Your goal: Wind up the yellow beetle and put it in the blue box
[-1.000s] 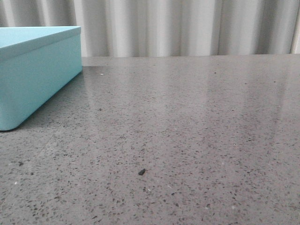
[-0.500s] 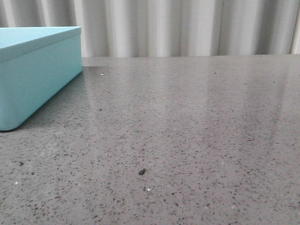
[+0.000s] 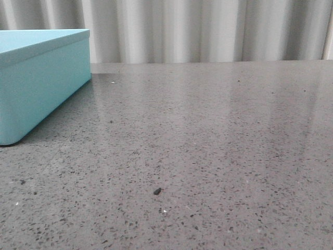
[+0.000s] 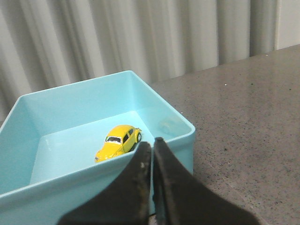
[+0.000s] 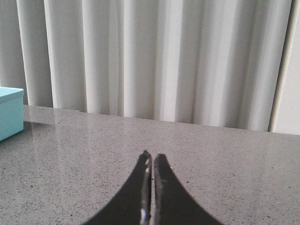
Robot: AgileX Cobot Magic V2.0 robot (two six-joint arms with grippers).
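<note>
Inside the blue box, on its pale floor: the yellow beetle, upright on its wheels, set diagonally, toward the right end and close to the right wall. Nothing else visible in the box.

Just outside the near wall, above the rim: the left hand, dark fingers pressed together, holding nothing. Over the bare desk, well apart from the box: the right hand, fingers likewise pressed together and empty. Neither hand visible in the front view.

Storing step apparently complete, judging from the car's place. Whether wound up or not: impossible to tell.

Possible trouble from here:
- If wound, a roll of the car into a wall; harmless, since walls high against so small a toy.
- A low or forward pull-away of the left hand, catching the near rim and sliding or tipping the box. Cause: fingers very close to that rim.
- A push of the box toward the desk edge; that edge not visible on the left in the front view, so margin unknown.

Open room: wide speckled desk to the right of the box, free up to the curtain behind. Safest path for the left hand: upward first, then back.
</note>
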